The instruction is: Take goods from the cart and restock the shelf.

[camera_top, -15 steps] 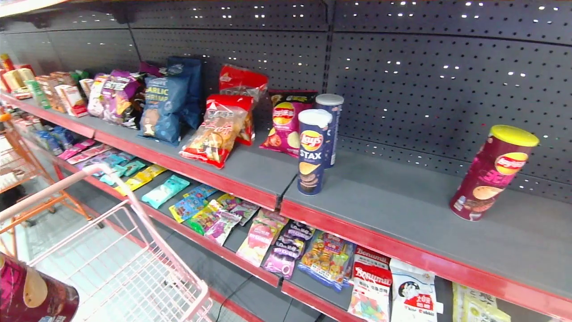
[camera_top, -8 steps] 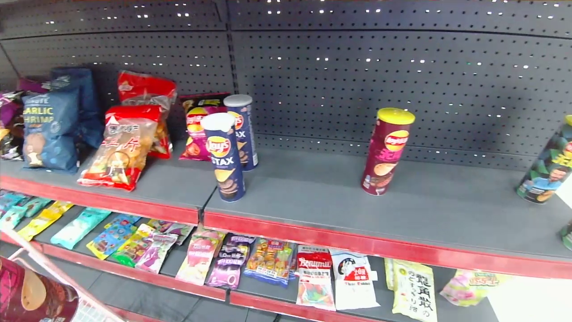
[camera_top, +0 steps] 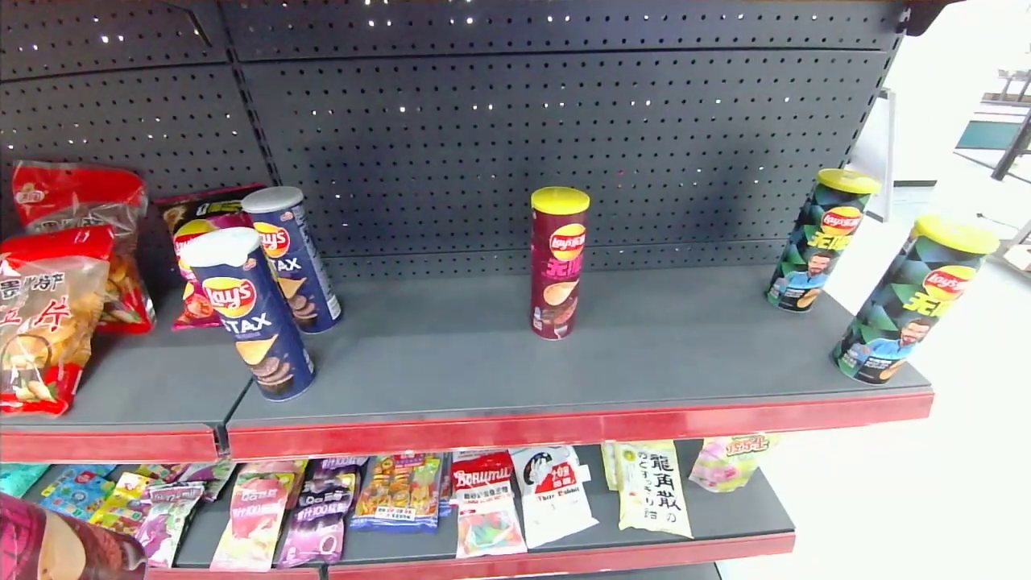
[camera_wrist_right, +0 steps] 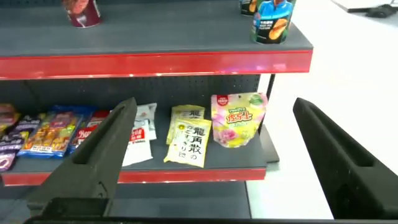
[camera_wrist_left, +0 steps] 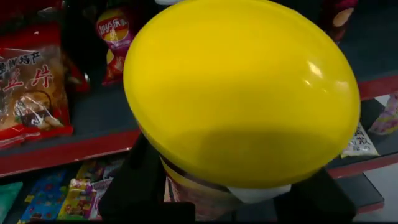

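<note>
My left gripper (camera_wrist_left: pixel 217 202) is shut on a maroon chip can, whose yellow lid (camera_wrist_left: pixel 242 87) faces the wrist camera. That held can (camera_top: pixel 56 548) shows at the lower left corner of the head view, below and in front of the grey shelf (camera_top: pixel 451 362). A matching maroon can (camera_top: pixel 558 262) stands upright mid-shelf, near the pegboard back. My right gripper (camera_wrist_right: pixel 214 106) hangs open with nothing in it, low in front of the shelf's red edge (camera_wrist_right: pixel 155 62), facing the packets on the lower shelf.
Two blue chip cans (camera_top: pixel 248 310) stand left of the maroon one, with red snack bags (camera_top: pixel 48 314) beyond. Two green cans (camera_top: pixel 914 298) stand at the shelf's right end. Bare shelf lies either side of the maroon can. Flat packets (camera_top: pixel 483 503) cover the lower shelf.
The head camera has swung right along the shelf, so the pink cart has left the picture and the shelf's right end shows. The held can stays at the lower left corner.
</note>
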### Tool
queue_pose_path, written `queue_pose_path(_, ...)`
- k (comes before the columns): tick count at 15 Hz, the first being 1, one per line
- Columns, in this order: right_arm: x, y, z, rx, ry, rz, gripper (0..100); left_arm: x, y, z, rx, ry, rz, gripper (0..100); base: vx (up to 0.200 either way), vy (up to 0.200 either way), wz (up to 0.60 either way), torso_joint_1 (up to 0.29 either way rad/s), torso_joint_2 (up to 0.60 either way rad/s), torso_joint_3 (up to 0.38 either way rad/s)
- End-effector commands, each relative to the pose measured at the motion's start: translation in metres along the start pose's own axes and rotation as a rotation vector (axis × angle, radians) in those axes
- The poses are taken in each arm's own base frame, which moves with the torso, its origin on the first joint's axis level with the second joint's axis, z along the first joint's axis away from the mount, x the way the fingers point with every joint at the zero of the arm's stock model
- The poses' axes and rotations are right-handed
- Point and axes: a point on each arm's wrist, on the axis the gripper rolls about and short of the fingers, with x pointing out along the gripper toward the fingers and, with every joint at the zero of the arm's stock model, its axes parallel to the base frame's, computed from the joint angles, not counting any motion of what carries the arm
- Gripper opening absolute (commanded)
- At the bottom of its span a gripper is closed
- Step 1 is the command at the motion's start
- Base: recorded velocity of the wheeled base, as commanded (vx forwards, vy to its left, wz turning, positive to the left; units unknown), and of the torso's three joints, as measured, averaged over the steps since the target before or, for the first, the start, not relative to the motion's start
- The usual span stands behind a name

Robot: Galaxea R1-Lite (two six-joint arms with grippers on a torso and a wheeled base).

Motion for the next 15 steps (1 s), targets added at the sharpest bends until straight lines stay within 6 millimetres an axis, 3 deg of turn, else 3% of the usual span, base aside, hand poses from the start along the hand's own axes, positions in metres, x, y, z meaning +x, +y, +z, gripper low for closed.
queue_pose_path(1,0.0,0.0,0.001,-0.064,-0.005,0.009,100,-0.019,-0.004,-0.011,0.013,-0.027,-0.023,0,0.0,0.0,0.0,0.0,0.0,0.0)
queue_pose_path(2,0.001,0.0,0.002,-0.046,0.008,0.015,100,-0.023,-0.005,-0.014,0.017,-0.031,-0.023,0,0.0,0.0,0.0,0.0,0.0,0.0)
queue_pose_path(3,-0.001,0.0,0.033,-0.037,-0.031,0.056,100,-0.024,-0.005,-0.014,0.018,-0.038,-0.026,0,0.0,0.0,0.0,0.0,0.0,0.0)
queue_pose_path(4,0.02,0.0,0.098,0.002,0.022,0.093,100,-0.024,-0.005,-0.014,0.018,-0.039,-0.034,0,0.0,0.0,0.0,0.0,0.0,0.0)
queue_pose_path(5,0.048,0.0,0.136,0.052,0.072,0.116,100,-0.024,-0.005,-0.015,0.018,-0.038,-0.037,0,0.0,0.0,0.0,0.0,0.0,0.0)
queue_pose_path(6,0.07,0.002,0.152,-0.002,0.108,0.207,100,-0.023,-0.006,-0.018,0.016,-0.028,-0.035,0,0.0,0.0,0.0,0.0,0.0,0.0)
queue_pose_path(7,0.088,0.009,0.154,-0.117,0.14,0.349,100,-0.022,-0.005,-0.019,0.017,-0.023,-0.033,0,0.0,0.0,0.0,0.0,0.0,0.0)
queue_pose_path(10,0.161,0.045,0.148,-0.165,0.213,0.544,100,-0.02,-0.004,-0.013,0.019,-0.045,-0.011,0,0.0,0.0,0.0,0.0,0.0,0.0)
queue_pose_path(12,0.197,0.066,0.139,-0.171,0.21,0.593,100,-0.017,-0.003,-0.01,0.019,-0.05,-0.011,0,0.0,0.0,0.0,0.0,0.0,0.0)
queue_pose_path(13,0.232,0.083,0.132,-0.173,0.191,0.605,100,-0.016,-0.003,-0.009,0.022,-0.056,-0.013,0,0.0,0.0,0.0,0.0,0.0,0.0)
queue_pose_path(15,0.264,0.096,0.127,-0.172,0.211,0.606,100,-0.016,-0.003,-0.01,0.021,-0.054,-0.01,0,0.0,0.0,0.0,0.0,0.0,0.0)
